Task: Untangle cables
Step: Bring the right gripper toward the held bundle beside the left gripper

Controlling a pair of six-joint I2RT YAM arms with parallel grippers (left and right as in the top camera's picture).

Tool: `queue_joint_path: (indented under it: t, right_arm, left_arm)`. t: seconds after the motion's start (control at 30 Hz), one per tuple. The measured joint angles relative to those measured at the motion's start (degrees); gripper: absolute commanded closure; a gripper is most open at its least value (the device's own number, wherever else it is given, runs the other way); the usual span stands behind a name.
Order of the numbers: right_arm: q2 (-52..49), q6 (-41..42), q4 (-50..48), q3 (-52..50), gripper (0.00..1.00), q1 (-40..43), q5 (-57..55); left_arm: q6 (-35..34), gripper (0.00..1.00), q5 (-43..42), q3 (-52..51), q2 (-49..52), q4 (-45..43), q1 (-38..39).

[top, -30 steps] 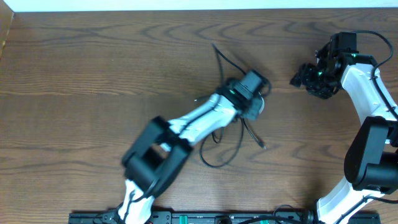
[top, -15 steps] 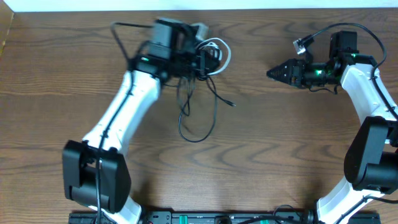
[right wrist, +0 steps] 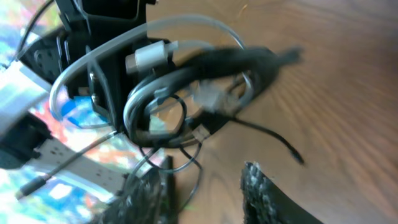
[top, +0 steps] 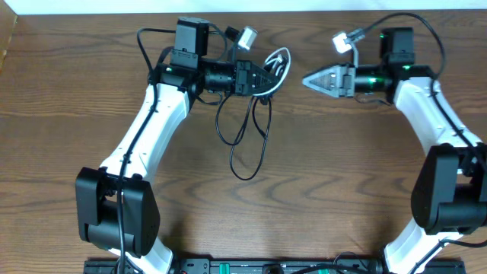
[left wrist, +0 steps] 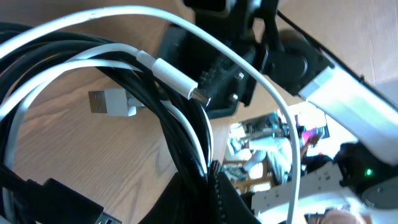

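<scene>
Gap btw L gripper and R gripper, near far edge of table: narrow, bare wood. Bunched cables at L gripper, w/ loops trailing toward table centre; these block approach from near side. L arm crosses left half. R arm runs along right edge. Near-edge centre and far left corner open.

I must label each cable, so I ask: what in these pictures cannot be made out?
- Overhead: where the left jaws pinch the cables, covered by the left arm itself.
- Left wrist: the ends of the black cables, cut off by the frame edges.
- Right wrist: how the strands cross, smeared by motion blur.
</scene>
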State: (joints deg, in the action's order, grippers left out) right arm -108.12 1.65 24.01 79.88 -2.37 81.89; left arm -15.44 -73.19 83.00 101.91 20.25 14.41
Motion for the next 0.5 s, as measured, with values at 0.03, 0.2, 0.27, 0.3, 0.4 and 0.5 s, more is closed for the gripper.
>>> queue_joint_path:
  t: [0.03, 0.2, 0.27, 0.3, 0.4, 0.5]
  right_arm:
    - [0.00, 1.73, -1.51, 0.02, 0.68, -0.48, 0.13]
    - [0.00, 14.38, -11.54, 0.00, 0.67, -1.07, 0.92]
    - [0.00, 18.16, -13.09, 0.00, 0.66, -1.01, 1.01]
    - [0.00, 19.63, -13.31, 0.00, 0.65, -0.98, 1.05]
    - [0.00, 23.19, -13.40, 0.00, 0.64, -0.98, 1.07]
    - [0.00, 24.98, -13.42, 0.00, 0.64, -1.14, 1.16]
  left_arm:
    - [0.81, 0.92, -0.28, 0.00, 0.00, 0.02, 0.20]
    - [6.29, 0.93, -1.18, 0.00, 0.00, 0.11, 0.76]
    - [7.85, 0.92, -1.42, 0.00, 0.00, 0.11, 0.74]
    - [8.55, 0.93, -1.51, 0.00, 0.00, 0.11, 0.74]
    - [10.75, 0.93, -1.49, 0.00, 0.00, 0.09, 0.76]
    - [11.98, 0.93, -0.81, 0.00, 0.00, 0.09, 0.76]
